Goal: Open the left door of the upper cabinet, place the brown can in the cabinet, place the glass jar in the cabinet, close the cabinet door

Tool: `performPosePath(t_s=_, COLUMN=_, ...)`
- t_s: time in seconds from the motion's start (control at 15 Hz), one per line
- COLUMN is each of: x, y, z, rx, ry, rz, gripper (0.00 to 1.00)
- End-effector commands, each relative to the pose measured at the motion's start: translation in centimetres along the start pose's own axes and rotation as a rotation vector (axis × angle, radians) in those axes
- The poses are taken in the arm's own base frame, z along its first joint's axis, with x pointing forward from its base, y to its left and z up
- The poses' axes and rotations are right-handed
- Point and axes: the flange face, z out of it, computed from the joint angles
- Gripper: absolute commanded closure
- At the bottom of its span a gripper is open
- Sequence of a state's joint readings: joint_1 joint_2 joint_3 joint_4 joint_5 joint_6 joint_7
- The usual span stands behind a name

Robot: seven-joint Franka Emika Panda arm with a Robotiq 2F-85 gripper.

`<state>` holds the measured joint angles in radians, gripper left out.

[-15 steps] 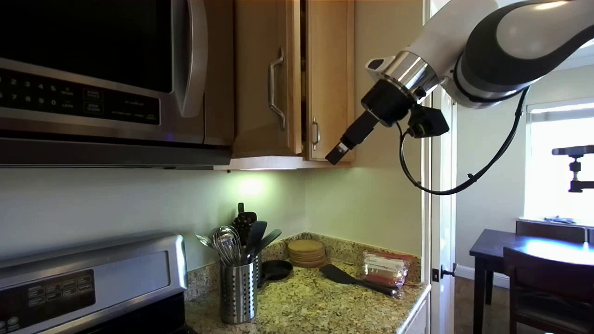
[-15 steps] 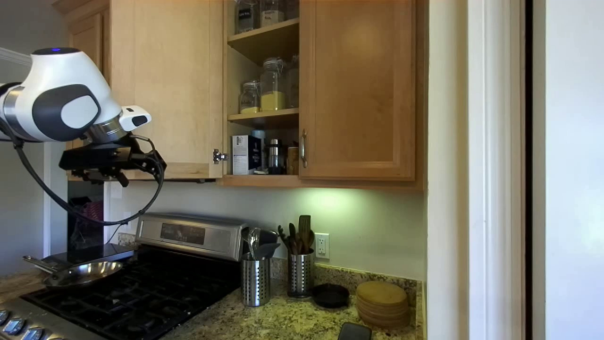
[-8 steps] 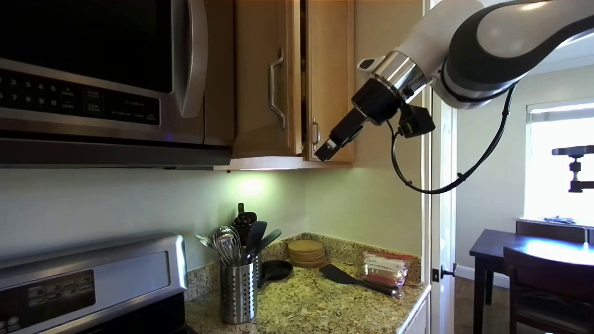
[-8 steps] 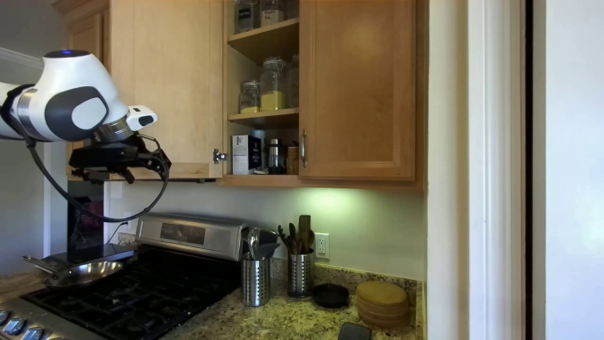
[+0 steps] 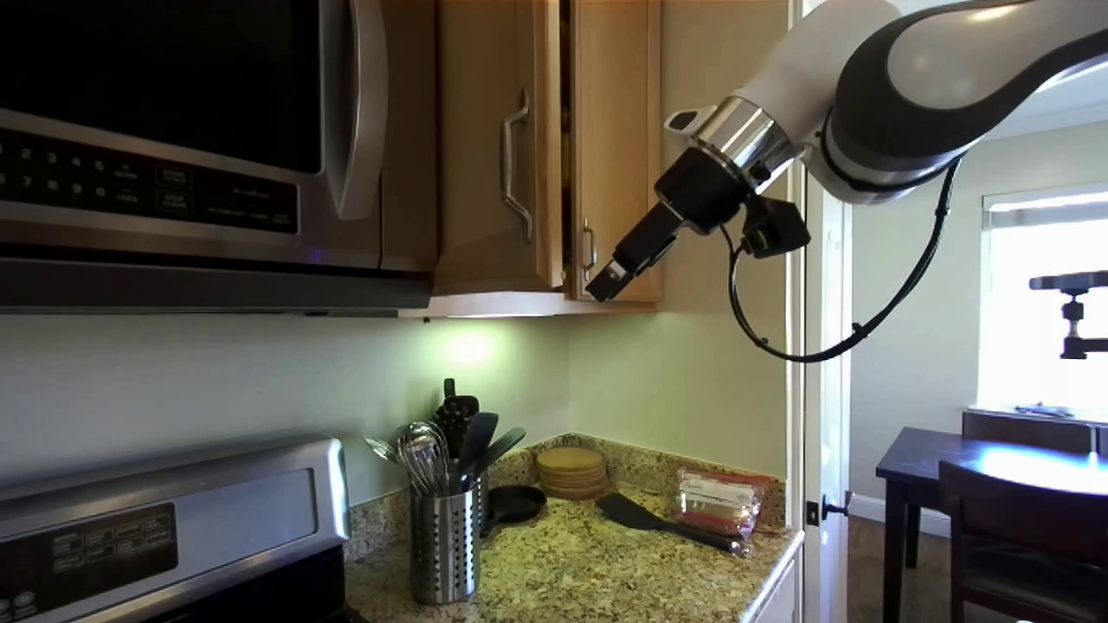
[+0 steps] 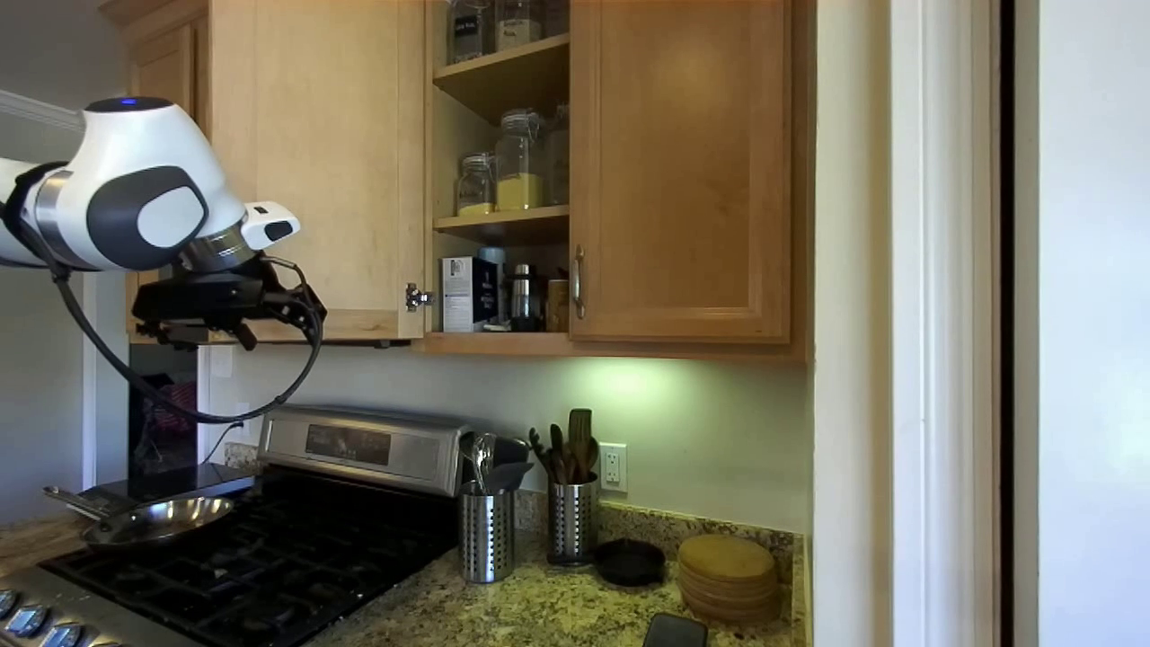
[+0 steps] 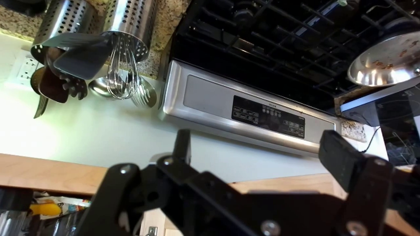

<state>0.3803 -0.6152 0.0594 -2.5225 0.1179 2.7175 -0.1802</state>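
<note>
Kitchen (image 6: 719, 431): we've neared the cabinet (image 6: 494, 344), then paused.
Pincer (image 7: 256, 136): spread, empty.
Door (image 6: 332, 135): open near pincer; perhaps pushed next.

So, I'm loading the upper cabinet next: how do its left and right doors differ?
The left door stands swung open, while the right door is shut. In an exterior view, the left door shows its inner face and a hinge; the right door shows its panelled front. Both are light wood; the left handle and right handle are silver bars.
</note>
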Motion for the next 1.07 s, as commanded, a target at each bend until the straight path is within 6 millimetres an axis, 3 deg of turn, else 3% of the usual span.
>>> performPosePath(t_s=0.0, x=0.2, y=-1.6, z=-3.1, rx=0.033, ry=0.012, rz=-0.005, gripper=0.0)
performPosePath(t_s=0.4, x=1.0, y=-5.8, z=-7.1, rx=0.053, ry=0.056, rz=-0.072, gripper=0.0)
performPosePath(t_s=0.73, x=4.4, y=-13.5, z=-11.7, rx=0.08, ry=0.143, rz=-0.088, gripper=0.0)
performPosePath(t_s=1.0, x=6.4, y=-17.2, z=-13.2, rx=0.041, ry=0.213, rz=-0.073, gripper=0.0)
